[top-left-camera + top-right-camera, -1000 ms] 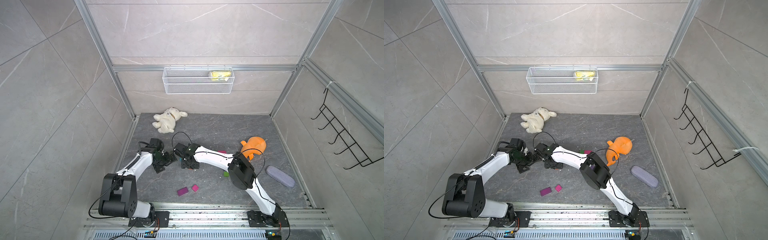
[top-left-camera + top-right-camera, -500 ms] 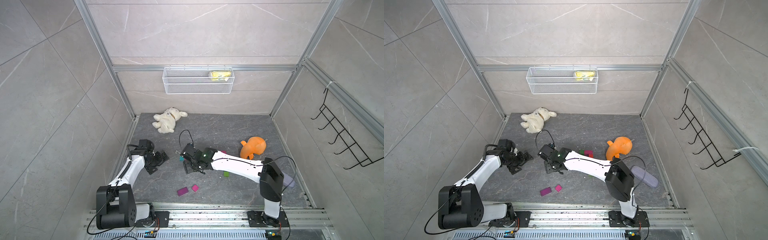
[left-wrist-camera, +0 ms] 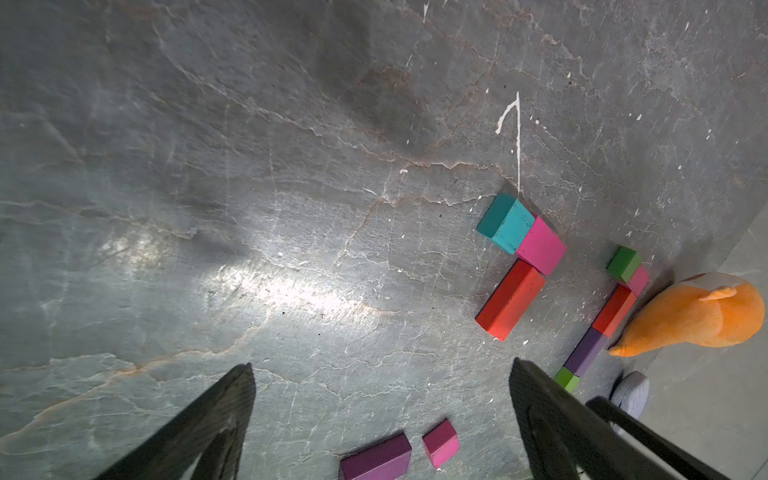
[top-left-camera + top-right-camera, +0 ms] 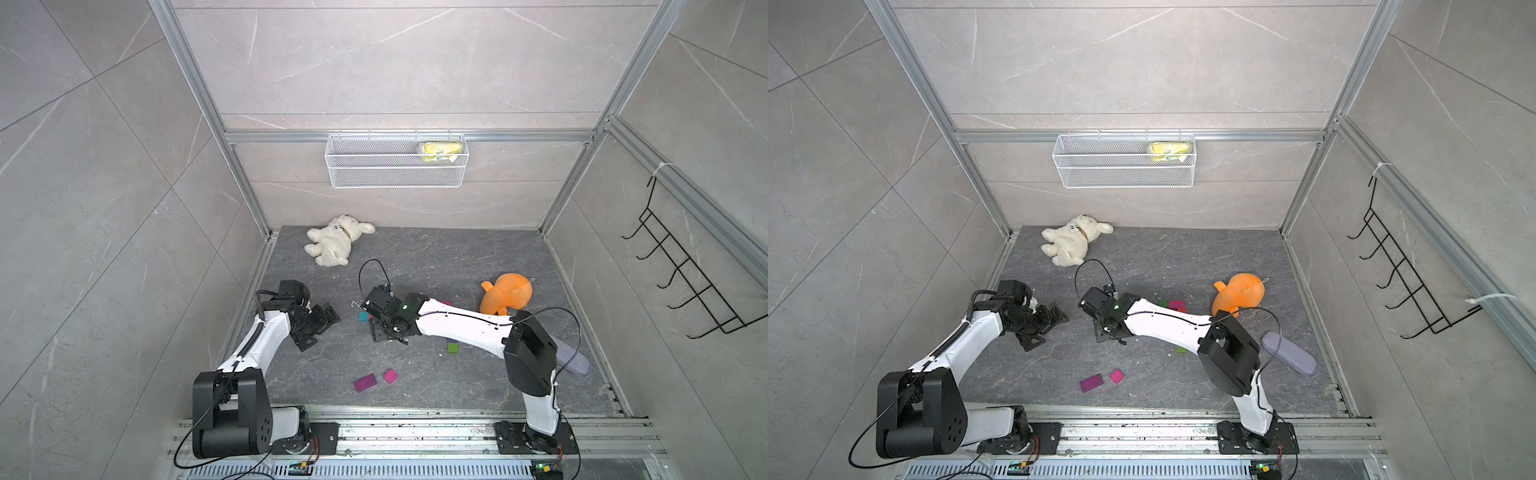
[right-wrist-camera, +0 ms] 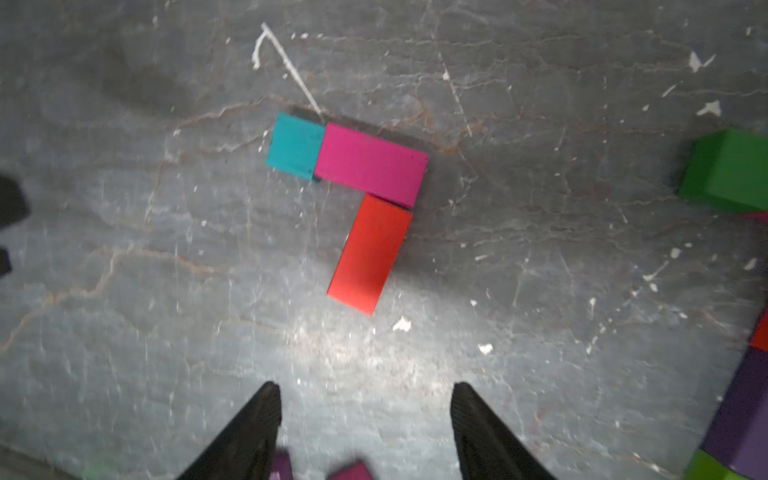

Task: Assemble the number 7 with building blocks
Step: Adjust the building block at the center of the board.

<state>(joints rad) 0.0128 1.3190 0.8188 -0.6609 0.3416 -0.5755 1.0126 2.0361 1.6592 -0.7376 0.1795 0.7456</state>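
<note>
Right, nearest the rail a flat purple rectangular block (image 4: 365,382) and a small magenta square block (image 4: 390,376) lie loose, just beside each other on the dark grey stone-look floor (image 4: 415,257). Next out, the left gripper (image 3: 382,363) hangs over bare floor, jaws spread wide with nothing between them. The right gripper (image 5: 365,384) hovers too, jaws apart and empty, looking down on the half-built number 7 (image 5: 365,174). A teal square block (image 5: 295,146) touches a magenta rectangular block (image 5: 370,164) to make the bar, and a red rectangular block (image 5: 370,253) runs down from the bar's right end, a little askew. Alongside, towards the right wall, a second number 7 (image 3: 614,309) runs longer: green, pink, red, purple, green, a short gap away from the orange plush toy (image 4: 507,293). In the far corner lies the white plush dog (image 4: 334,243), and on the back wall hangs a white wire basket (image 4: 395,174).
</note>
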